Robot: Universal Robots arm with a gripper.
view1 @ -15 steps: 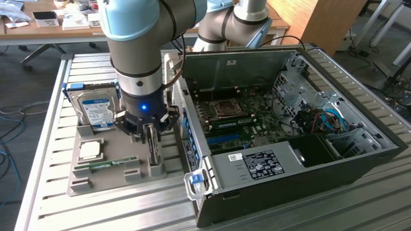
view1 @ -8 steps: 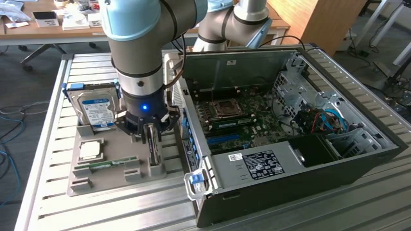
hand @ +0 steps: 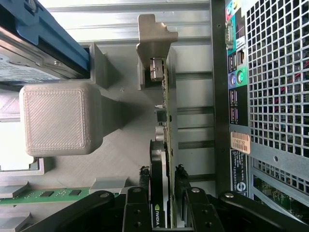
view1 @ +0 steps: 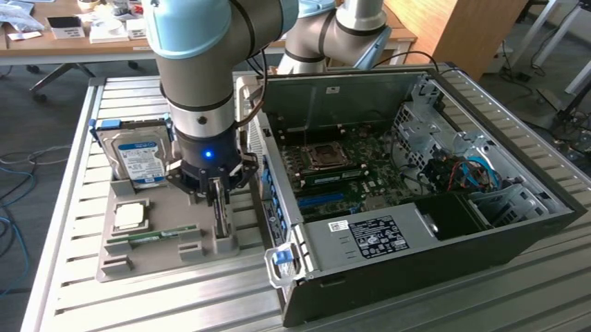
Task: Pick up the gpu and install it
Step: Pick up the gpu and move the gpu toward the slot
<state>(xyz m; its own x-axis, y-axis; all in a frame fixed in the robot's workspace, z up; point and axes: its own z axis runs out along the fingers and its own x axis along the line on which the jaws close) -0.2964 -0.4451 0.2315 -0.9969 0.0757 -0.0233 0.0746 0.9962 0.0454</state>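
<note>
The gpu (view1: 221, 223) stands on edge in a slot of the grey holder tray (view1: 148, 261), just off the open computer case (view1: 480, 228) on the exterior view's left. In the wrist view the gpu (hand: 165, 121) appears edge-on, with a green board, a black cooler and its silver bracket (hand: 153, 43) at the far end. My gripper (view1: 218, 196) points straight down over the card. The gripper (hand: 161, 170) has one finger beside each face, closing on the card, which still sits in the slot.
A silver hard drive (view1: 138, 155) with a blue-white label stands in the tray behind the gripper. A processor (view1: 129, 216) and a narrow green memory stick (view1: 162, 235) lie beside it. The case's motherboard (view1: 351, 173) is exposed. A grey holder post (hand: 58, 118) rises close by.
</note>
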